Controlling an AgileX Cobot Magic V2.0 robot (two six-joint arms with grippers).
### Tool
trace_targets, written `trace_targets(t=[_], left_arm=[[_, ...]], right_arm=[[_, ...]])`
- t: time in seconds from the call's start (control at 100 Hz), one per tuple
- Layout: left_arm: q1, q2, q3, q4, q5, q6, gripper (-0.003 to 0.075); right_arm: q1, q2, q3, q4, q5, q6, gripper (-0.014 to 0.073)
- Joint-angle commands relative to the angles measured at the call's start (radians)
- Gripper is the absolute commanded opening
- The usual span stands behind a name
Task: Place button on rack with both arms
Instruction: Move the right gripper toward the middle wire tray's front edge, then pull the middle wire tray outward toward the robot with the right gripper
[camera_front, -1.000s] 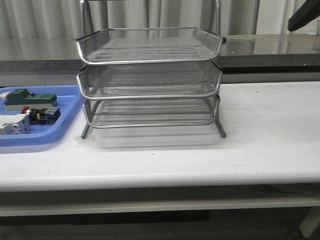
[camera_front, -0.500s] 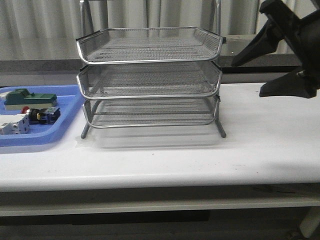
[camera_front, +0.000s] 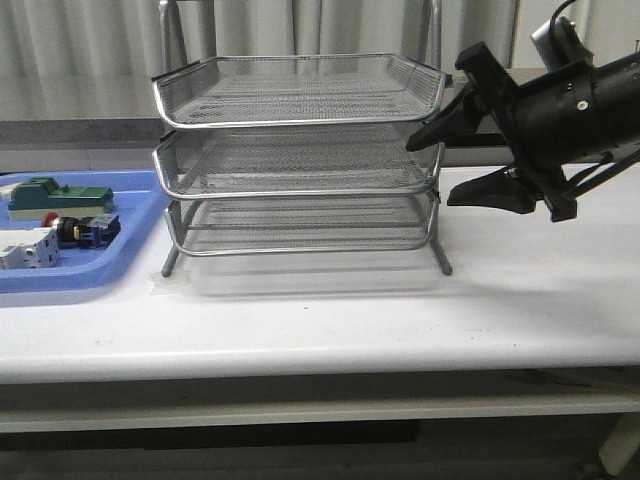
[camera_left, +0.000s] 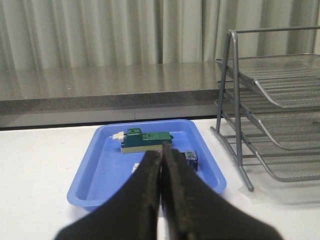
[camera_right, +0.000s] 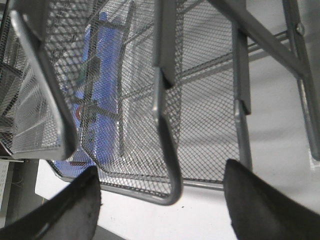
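- At right of the front view, the right gripper (camera_front: 458, 168) has swung in within the last second from the frame's edge, and now hangs with its claw spread wide just beside the right end of the rack (camera_front: 297, 160); no contact with the wire can be made out
- Its wrist view looks through the mesh tiers, fingers (camera_right: 75, 207) well apart with nothing between them; the arrival suggests this arm is bracing or readying at the rack, with the pick-up itself not yet begun
- Low in the left wrist view, the left gripper (camera_left: 162, 160) hovers with fingers pressed together, pointed toward the blue tray (camera_left: 105, 172); it holds nothing
- At far left of the front view, the button (camera_front: 75, 229) lies in that tray, red head to the left; beside it sit a green component (camera_front: 55, 196) and a white component (camera_front: 27, 248)
- All three rack tiers appear bare; the task is at its opening stage
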Motion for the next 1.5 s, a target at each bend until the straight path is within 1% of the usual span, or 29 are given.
trace_targets(t=[0.0,0.24,0.31,0.4,0.51,0.52,0.63,0.71,0.78,0.83,1.09,1.3,1.49], left_arm=[[0.002,-0.031,0.045,-0.008,-0.081,-0.01,0.0004],[0.002,-0.031,0.045,-0.008,-0.081,-0.01,0.0004],[0.002,-0.031,0.045,-0.008,-0.081,-0.01,0.0004],[0.002,-0.031,0.045,-0.008,-0.081,-0.01,0.0004],[0.002,-0.031,0.045,-0.008,-0.081,-0.01,0.0004],[0.002,-0.031,0.045,-0.008,-0.081,-0.01,0.0004],[0.002,-0.031,0.045,-0.008,-0.081,-0.01,0.0004],[0.002,-0.031,0.045,-0.008,-0.081,-0.01,0.0004],[0.002,-0.031,0.045,-0.008,-0.081,-0.01,0.0004],[0.002,-0.031,0.045,-0.008,-0.081,-0.01,0.0004],[0.002,-0.031,0.045,-0.008,-0.081,-0.01,0.0004],[0.002,-0.031,0.045,-0.008,-0.081,-0.01,0.0004],[0.002,-0.031,0.045,-0.008,-0.081,-0.01,0.0004]], right_arm=[[0.009,-0.009,-0.051,0.044,0.063,-0.017,0.0517],[0.026,0.035,-0.102,0.056,0.066,-0.017,0.0517],[0.026,0.047,-0.114,0.058,0.07,-0.017,0.0484],[0.026,0.059,-0.119,0.063,0.081,-0.017,0.0395],[0.026,0.07,-0.119,0.063,0.103,-0.017,0.0254],[0.026,0.071,-0.119,0.063,0.105,-0.017,0.0254],[0.026,0.073,-0.119,0.063,0.112,-0.017,0.0128],[0.026,0.073,-0.119,0.063,0.115,-0.017,0.0064],[0.026,0.073,-0.119,0.062,0.115,-0.017,0.0024],[0.026,0.073,-0.119,0.062,0.115,-0.017,0.0013],[0.026,0.073,-0.083,0.039,0.151,-0.017,0.0013],[0.026,0.056,0.007,0.038,0.16,-0.053,0.0014],[0.026,0.004,0.125,0.04,0.157,-0.112,0.0014]])
